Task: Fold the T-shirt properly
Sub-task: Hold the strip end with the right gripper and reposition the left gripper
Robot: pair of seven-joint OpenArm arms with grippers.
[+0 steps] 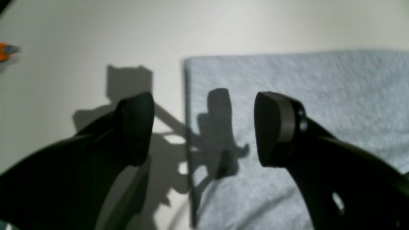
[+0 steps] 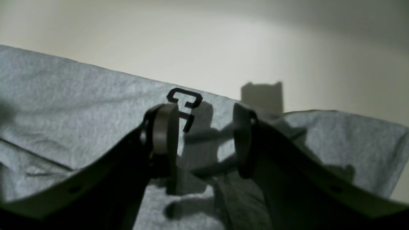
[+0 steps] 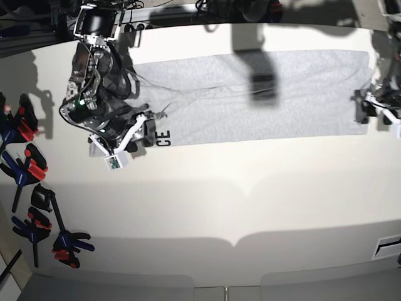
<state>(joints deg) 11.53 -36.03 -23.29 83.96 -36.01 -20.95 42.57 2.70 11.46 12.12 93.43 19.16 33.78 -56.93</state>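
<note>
Hiding most black lettering (image 3: pixel 163 138), folded T-shirt (image 3: pixel 250 100) under both parted, empty grippers, left (image 1: pixel 204 127) and right (image 2: pixel 206 134).

Lettering on cloth: black block capitals "CE" stand on the light heather-grey cotton T-shirt (image 3: pixel 250 94), at its near edge, just beside the right pincer (image 3: pixel 148 133) in the base view.
Rest of the word: hidden in the fold of the shirt; only these two letters can be read.
Right wrist view: two black printed characters show on the grey cloth just beyond the tip of one pincer finger (image 2: pixel 164 127); one is partly covered and cannot be read with certainty.
Left wrist view: no text, label or number readable on the cloth or the pale worktop (image 1: pixel 80 38).
Elsewhere: no other readable marks.
</note>
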